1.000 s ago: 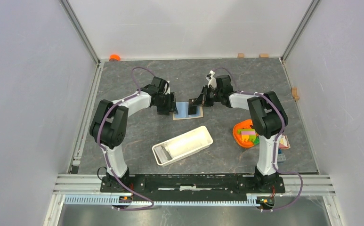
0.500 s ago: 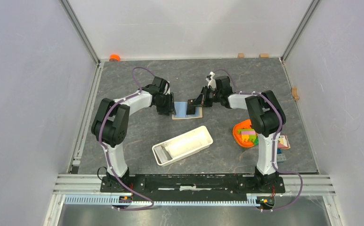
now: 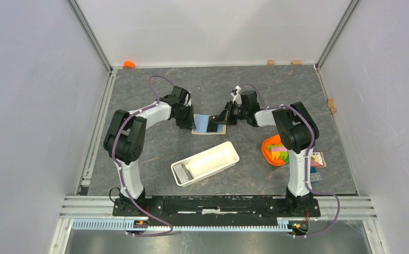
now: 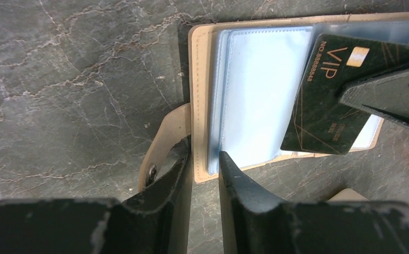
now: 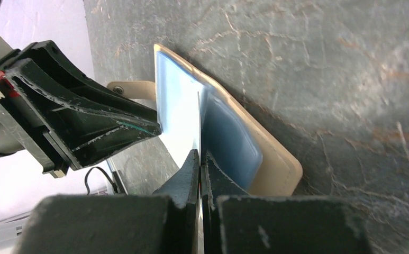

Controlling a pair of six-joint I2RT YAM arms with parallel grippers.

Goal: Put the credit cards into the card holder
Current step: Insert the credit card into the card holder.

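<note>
Near the middle of the table, the left pincer (image 4: 205, 156) pinches the side edge of the open tan card holder (image 4: 198, 79). The right pincer (image 5: 199, 157) grips a black credit card (image 4: 326, 100), which lies partway over a blue sleeve (image 4: 255, 95) and does not look seated. No second card is in view.

My right gripper (image 5: 199, 159) has both fingers pressed together on a credit card (image 5: 199, 124), which I see edge-on as a thin line running straight ahead of my fingertips. Its far end sits among the clear blue sleeves of the open tan card holder (image 5: 281, 170) (which sleeve, I cannot tell). Ahead to my left, the left gripper (image 5: 153, 124) meets the holder's edge on the grey marbled table (image 5: 339, 79).
</note>
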